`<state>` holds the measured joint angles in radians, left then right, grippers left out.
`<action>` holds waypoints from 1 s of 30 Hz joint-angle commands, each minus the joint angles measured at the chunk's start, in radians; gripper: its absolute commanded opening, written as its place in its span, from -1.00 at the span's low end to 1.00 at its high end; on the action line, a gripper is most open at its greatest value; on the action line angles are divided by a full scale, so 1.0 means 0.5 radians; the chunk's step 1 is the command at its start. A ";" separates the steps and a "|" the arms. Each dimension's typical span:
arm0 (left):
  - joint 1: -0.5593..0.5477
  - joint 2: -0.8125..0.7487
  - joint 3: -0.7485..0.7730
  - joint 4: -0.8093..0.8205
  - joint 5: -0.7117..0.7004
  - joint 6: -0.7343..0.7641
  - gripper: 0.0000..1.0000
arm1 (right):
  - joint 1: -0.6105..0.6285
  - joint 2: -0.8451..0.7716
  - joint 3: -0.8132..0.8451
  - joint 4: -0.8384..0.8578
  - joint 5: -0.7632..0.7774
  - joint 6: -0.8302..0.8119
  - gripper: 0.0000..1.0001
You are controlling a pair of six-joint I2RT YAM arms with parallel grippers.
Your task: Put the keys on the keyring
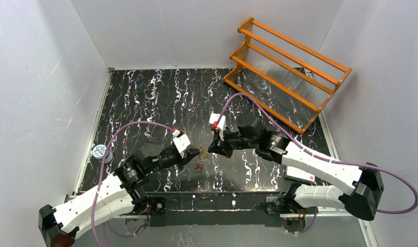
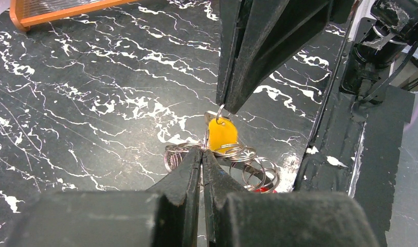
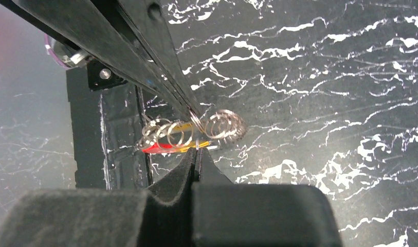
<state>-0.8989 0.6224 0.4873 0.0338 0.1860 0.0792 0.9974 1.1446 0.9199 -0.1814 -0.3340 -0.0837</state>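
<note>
Silver coils of the keyring (image 2: 241,154) sit bunched between both arms, slightly toward 6 o'clock from the centre of the black marbled table (image 1: 160,98) in the top view. The left gripper (image 2: 201,153) has its fingers pressed together on one coil from 9 o'clock. The right gripper (image 3: 196,153), equally closed, nips another wire loop from 3 o'clock. A yellow key (image 2: 222,135) dangles between the two tips (a red piece (image 2: 267,190) shows lower in the bunch). An orange rack (image 1: 286,72) stands at 2 o'clock.
</note>
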 commanded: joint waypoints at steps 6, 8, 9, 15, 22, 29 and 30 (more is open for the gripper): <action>-0.005 0.044 0.048 0.160 0.078 -0.043 -1.00 | 0.063 0.069 0.158 0.100 -0.156 -0.015 -0.97; -0.003 0.047 0.041 0.174 0.082 -0.050 -1.00 | 0.075 0.076 0.160 0.103 -0.155 -0.016 -0.97; -0.003 0.047 0.039 0.177 0.084 -0.053 -1.00 | 0.077 0.078 0.162 0.106 -0.157 -0.017 -0.97; -0.003 0.036 0.030 0.187 0.097 -0.066 -1.00 | 0.087 0.059 0.146 0.149 -0.048 0.047 -0.97; -0.003 0.032 0.013 0.190 0.109 -0.090 -1.00 | 0.086 0.035 0.137 0.190 0.056 0.093 -0.97; -0.003 0.022 0.010 0.190 0.110 -0.089 -1.00 | 0.087 -0.001 0.125 0.186 0.167 0.100 -0.97; -0.003 0.022 0.010 0.190 0.110 -0.091 -1.00 | 0.087 -0.006 0.123 0.188 0.173 0.100 -0.97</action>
<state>-0.8986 0.6506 0.4870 0.0826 0.2165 0.0437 1.0420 1.1797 0.9527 -0.1516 -0.3058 -0.0406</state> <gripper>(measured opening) 0.017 0.030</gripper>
